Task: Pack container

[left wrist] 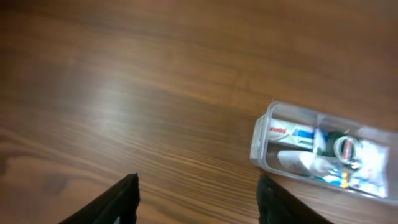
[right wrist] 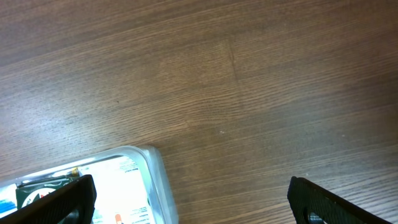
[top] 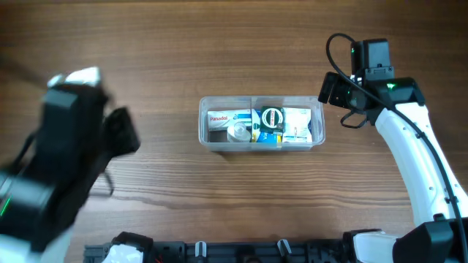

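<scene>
The clear rectangular container [top: 202, 126] lies in the middle of the wooden table. It holds a red-and-white Panadol box [top: 219, 117], a small white bottle [top: 238, 131], a green round-topped item [top: 272, 117] and a white box [top: 297, 124]. My left gripper [left wrist: 198, 202] is open and empty, raised over bare table to the left of the container [left wrist: 260, 135]. My right gripper [right wrist: 189, 202] is open and empty. It hovers at the container's right end, with one finger over the rounded corner [right wrist: 159, 180].
The left arm [top: 66, 153] is high and blurred at the left of the overhead view. The right arm [top: 409, 146] reaches in from the lower right. A black rail [top: 241, 252] runs along the table's front edge.
</scene>
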Motion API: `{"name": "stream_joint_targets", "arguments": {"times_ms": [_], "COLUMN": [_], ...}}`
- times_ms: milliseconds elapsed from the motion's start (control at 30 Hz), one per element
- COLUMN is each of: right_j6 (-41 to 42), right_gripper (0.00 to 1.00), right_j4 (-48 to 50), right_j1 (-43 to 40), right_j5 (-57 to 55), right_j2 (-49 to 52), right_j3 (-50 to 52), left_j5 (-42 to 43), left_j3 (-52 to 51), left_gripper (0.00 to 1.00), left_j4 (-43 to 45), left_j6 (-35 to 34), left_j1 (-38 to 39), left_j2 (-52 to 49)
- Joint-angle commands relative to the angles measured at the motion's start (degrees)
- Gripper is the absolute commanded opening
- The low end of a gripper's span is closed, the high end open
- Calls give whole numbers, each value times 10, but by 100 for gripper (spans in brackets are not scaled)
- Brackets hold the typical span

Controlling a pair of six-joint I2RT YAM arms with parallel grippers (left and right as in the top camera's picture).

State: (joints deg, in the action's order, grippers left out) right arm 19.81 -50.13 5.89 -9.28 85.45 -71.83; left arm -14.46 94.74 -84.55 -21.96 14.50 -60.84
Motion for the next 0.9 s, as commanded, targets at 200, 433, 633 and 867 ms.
{"name": "stream_joint_targets", "arguments": {"times_ms": [200, 433, 633, 867], "right_j6": [-3, -3, -3, -3], "right_gripper": [100, 100, 100, 100], "right_j4": [2, 2, 2, 2], "right_j1": [-2, -2, -2, -2], "right_j5": [-8, -8, -8, -8], "right_j2": [7, 7, 7, 7], "right_j3": [-5, -5, -5, -5], "left_j5": [-18, 10, 104, 220], "left_j3": [-127, -301, -422, -424], "left_gripper": [100, 100, 100, 100], "left_j4": [-20, 72, 146, 180], "left_j6": [-84, -133, -133, -130], "left_j1": [-5, -5, -5, -5], "left_j2": [217, 370, 426, 421]}}
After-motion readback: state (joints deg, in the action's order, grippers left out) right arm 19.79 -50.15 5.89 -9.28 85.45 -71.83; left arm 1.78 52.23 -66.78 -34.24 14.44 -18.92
